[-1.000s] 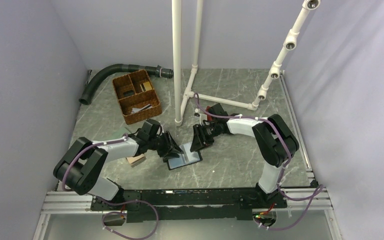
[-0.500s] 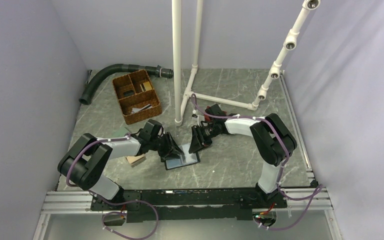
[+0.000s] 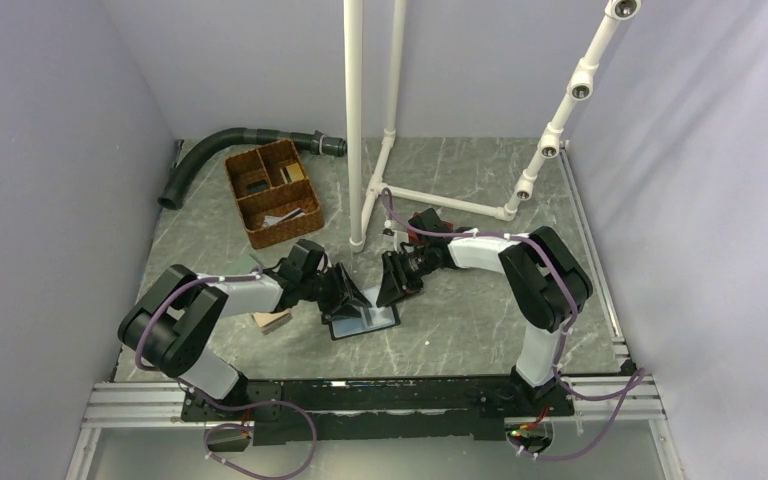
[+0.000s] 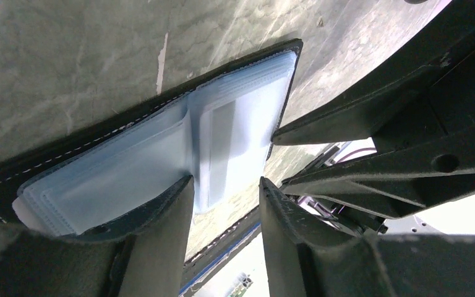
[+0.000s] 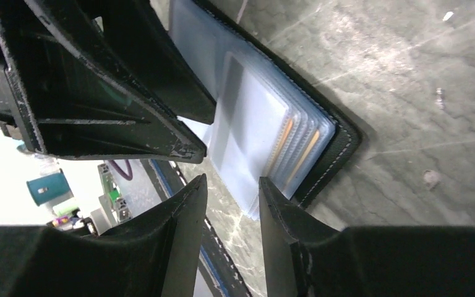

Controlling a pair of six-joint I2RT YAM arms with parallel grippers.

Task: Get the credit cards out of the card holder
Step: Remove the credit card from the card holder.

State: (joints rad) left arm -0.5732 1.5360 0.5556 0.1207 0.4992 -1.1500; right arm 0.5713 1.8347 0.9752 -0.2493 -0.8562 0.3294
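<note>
Left hand (image 3: 354,297) and right hand (image 3: 388,291), each with fingers apart, slant down facing each other over the card holder (image 3: 365,322) between them.

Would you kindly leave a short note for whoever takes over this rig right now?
Left gripper: open, at the blue sleeves of the open card holder, holding nothing.
Right gripper: open, opposite it at the sleeves, holding nothing.
Credit cards: orange edges show inside the sleeves; no card is out.
Done: holder lies open on the table.
Left: pull every card out.
</note>
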